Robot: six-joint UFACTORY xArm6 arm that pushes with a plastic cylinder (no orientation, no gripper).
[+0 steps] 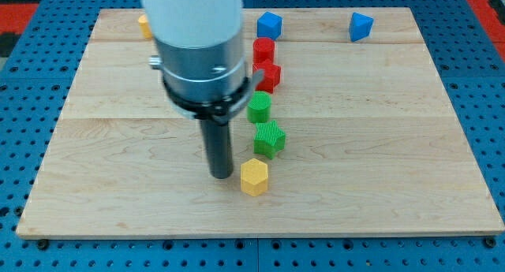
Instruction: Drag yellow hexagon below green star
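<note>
The yellow hexagon (254,177) lies on the wooden board (379,146), just below the green star (269,139) and slightly to its left. My tip (221,175) rests on the board right beside the hexagon's left side, close to touching it. The green star sits a short gap above the hexagon.
A green round block (259,108) sits above the star, with a red star (268,77) and a red cylinder (263,50) above it. Two blue blocks (269,24) (360,26) lie near the top edge. A yellow block (145,25) peeks out behind the arm at top left.
</note>
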